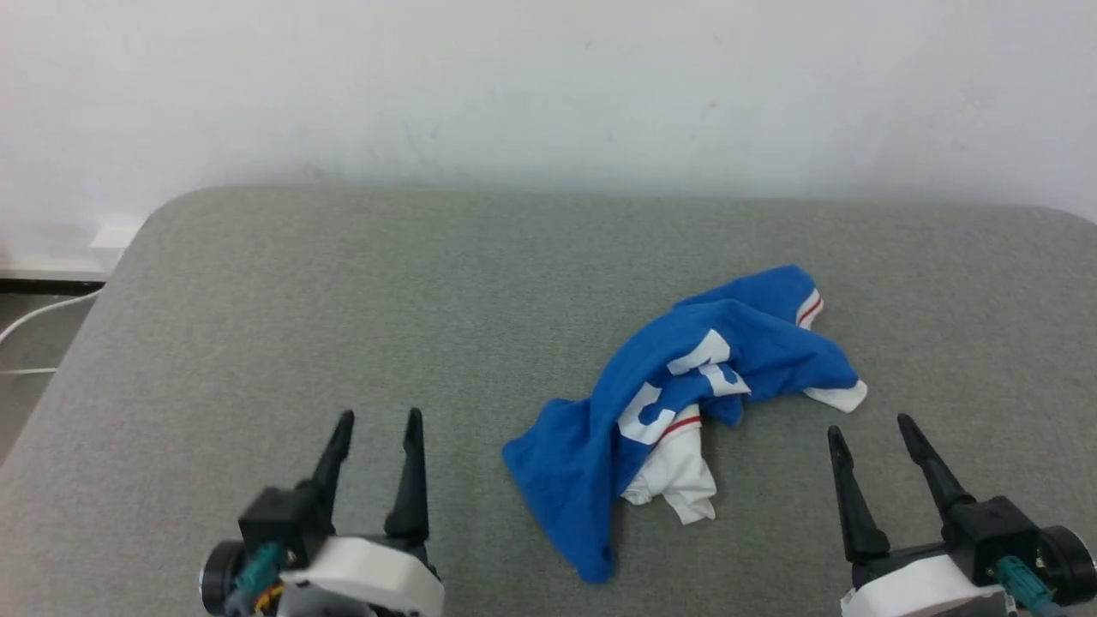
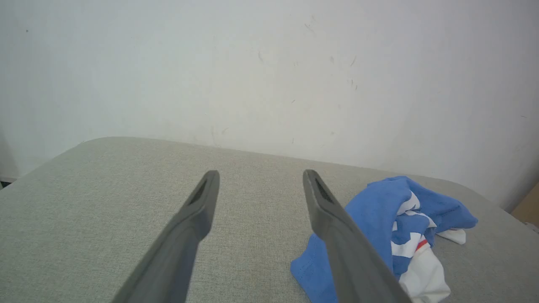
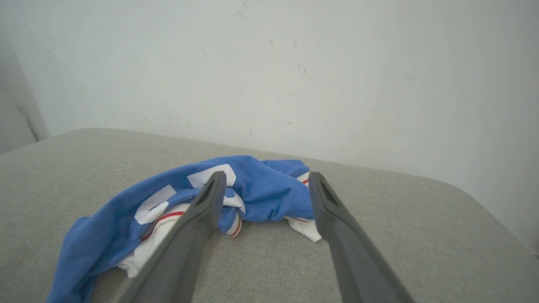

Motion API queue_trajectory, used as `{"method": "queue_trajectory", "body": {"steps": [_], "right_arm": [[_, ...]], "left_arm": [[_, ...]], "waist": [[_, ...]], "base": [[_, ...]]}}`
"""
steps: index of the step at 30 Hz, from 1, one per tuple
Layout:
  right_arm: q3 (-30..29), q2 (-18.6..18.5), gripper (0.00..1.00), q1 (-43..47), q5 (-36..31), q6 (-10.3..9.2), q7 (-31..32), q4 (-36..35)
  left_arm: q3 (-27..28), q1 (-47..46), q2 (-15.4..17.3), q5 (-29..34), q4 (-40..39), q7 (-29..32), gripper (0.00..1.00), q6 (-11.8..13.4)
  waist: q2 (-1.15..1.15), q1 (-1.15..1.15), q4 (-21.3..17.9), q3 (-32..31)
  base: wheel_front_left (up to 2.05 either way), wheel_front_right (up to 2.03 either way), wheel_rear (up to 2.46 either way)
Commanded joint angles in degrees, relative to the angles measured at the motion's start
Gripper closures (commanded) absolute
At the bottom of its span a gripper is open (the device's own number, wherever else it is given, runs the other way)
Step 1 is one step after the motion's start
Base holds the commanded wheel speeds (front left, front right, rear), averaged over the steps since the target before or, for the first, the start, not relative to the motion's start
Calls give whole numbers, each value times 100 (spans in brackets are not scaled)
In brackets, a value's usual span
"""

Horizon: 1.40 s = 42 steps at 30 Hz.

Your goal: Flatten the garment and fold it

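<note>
**Opening state, flatten-and-fold task.** The shirt (image 1: 677, 403) lies crumpled in a heap on the grey padded surface (image 1: 343, 283), right of centre and toward the near edge. It is closer to the right claw than to the left. Blue body cloth is bunched over itself, with parts of the white lettering facing up. A white sleeve pokes out on the near side, and a white, red-trimmed edge shows at the far right. No hem, collar or shoulder line can be traced whole, so the heap offers no ready fold axis. Flattening is judged not yet begun.

The left claw (image 1: 380, 415) and right claw (image 1: 868, 425) hover well above the near edge, one on each side of the heap. Each has its fingers fully open and holds nothing, and neither touches the cloth. This flanking stance probably serves a two-handed pick, each claw taking an outer edge to draw the shirt apart. In the right wrist view the heap sits just beyond the fingertips, straight ahead. In the left wrist view it lies off to the right, partly behind one finger. The wide surface to the left offers room for spreading.
</note>
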Motion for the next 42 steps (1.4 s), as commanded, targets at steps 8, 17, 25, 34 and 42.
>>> {"method": "queue_trajectory", "body": {"steps": [8,17,25,34,42], "right_arm": [[681,-8,0,-148,-12,-12,567,214],[2472,-816,0,-1262,1162,-12,2529,544],[3017,-1058,0,-2306,2213,-12,4060,1492],[3463,-1099,100,-2746,2561,-12,4295,2325],[3428,-1191,100,-2896,3037,-12,3540,1821]], "left_arm": [[6,350,-346,572,-193,-27,0,-281],[45,146,-649,743,59,-28,0,-559],[95,-98,-974,868,250,-28,0,-768],[278,-144,-1148,986,417,-28,0,-910],[495,-23,-1187,1090,545,-28,0,-996]], "waist": [[-1,1,438,111],[-1,1,968,581],[-1,1,1556,1021],[-1,1,1748,1116],[-1,1,1254,747]], "base": [[0,0,0],[0,0,0],[0,0,0],[0,0,0],[0,0,0]]}}
